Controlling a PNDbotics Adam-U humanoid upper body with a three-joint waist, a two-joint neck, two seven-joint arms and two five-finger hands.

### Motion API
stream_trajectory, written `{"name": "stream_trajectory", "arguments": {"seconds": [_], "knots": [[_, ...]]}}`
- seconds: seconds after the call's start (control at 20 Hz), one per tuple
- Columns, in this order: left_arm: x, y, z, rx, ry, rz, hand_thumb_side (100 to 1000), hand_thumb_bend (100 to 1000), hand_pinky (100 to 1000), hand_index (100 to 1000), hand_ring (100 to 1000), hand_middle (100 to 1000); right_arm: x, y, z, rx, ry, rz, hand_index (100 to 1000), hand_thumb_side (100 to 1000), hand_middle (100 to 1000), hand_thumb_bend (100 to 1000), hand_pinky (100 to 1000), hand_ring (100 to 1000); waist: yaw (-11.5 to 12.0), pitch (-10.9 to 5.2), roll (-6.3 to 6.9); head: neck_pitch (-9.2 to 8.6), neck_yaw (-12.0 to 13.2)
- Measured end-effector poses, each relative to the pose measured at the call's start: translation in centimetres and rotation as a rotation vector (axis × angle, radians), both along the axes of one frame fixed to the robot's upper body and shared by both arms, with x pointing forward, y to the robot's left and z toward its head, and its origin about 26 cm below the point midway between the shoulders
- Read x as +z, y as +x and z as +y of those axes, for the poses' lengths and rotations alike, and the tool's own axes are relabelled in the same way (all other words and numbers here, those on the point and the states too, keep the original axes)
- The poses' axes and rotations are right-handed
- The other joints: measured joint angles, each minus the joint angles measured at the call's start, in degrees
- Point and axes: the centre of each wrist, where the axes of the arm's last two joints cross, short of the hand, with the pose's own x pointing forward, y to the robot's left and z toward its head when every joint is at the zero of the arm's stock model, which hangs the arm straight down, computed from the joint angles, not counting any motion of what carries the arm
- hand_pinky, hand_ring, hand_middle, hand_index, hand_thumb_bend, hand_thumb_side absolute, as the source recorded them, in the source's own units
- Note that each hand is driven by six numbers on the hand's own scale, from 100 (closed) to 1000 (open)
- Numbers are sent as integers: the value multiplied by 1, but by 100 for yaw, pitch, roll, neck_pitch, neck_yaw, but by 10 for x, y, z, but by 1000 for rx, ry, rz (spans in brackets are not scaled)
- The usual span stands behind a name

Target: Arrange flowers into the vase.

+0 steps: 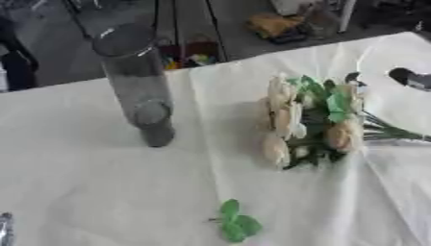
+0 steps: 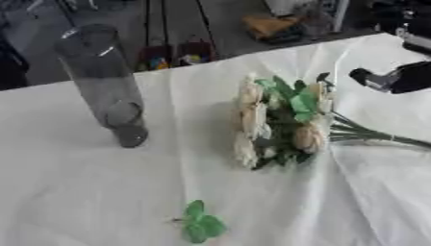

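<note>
A tall clear glass vase (image 1: 134,81) stands upright on the white tablecloth at the left. A bunch of cream roses with green leaves (image 1: 311,122) lies flat on the cloth right of centre, blooms toward the vase and stems (image 2: 379,136) running off to the right. My right hand (image 2: 396,77), black with a silver part, hovers at the right edge just above the stems and apart from the flowers. A silver sliver of my left hand (image 1: 5,229) shows at the lower left corner. Nothing is in the vase.
A loose green leaf sprig (image 1: 235,223) lies on the cloth near the front. The table's far edge (image 1: 210,62) runs diagonally behind the vase, with floor clutter and a yellow-brown object (image 1: 273,23) beyond it.
</note>
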Motion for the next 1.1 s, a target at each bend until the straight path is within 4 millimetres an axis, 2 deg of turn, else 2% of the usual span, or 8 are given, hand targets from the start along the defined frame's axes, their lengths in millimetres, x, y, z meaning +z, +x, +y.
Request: {"name": "stream_trajectory", "arguments": {"seconds": [0.25, 0.55, 0.6, 0.75, 0.95, 1.1], "knots": [[-1, 0, -1, -3, 3, 4, 964, 239, 520, 806, 742, 748, 6, 1, -8, -42, -15, 88, 1000, 667, 1000, 286, 860, 1000, -22, 0, 0, -20, -1], [-1, 0, -1, -4, 4, 6, 964, 238, 519, 806, 743, 749, 3, 1, -13, -74, -43, 178, 1000, 605, 1000, 308, 864, 1000, -25, 0, 6, -22, 35], [-1, 0, -1, -4, 4, 6, 964, 238, 518, 806, 743, 749, 2, 1, -14, -82, -46, 191, 1000, 580, 1000, 334, 864, 1000, -25, 1, 9, -23, 41], [-1, 0, -1, -4, 4, 6, 964, 239, 519, 806, 743, 749, -5, 2, -16, -112, -60, 223, 1000, 606, 1000, 296, 853, 1000, -25, 9, 12, -34, 58], [0, 0, -1, -4, 4, 6, 964, 239, 520, 806, 744, 749, -15, 2, -16, -149, -89, 229, 1000, 590, 1000, 290, 846, 1000, -12, 12, 14, -69, 90], [0, 0, -1, -5, 4, 5, 964, 238, 520, 806, 744, 749, -21, 2, -14, -158, -105, 225, 1000, 571, 1000, 280, 814, 952, 8, 13, 14, -74, 67]]}}
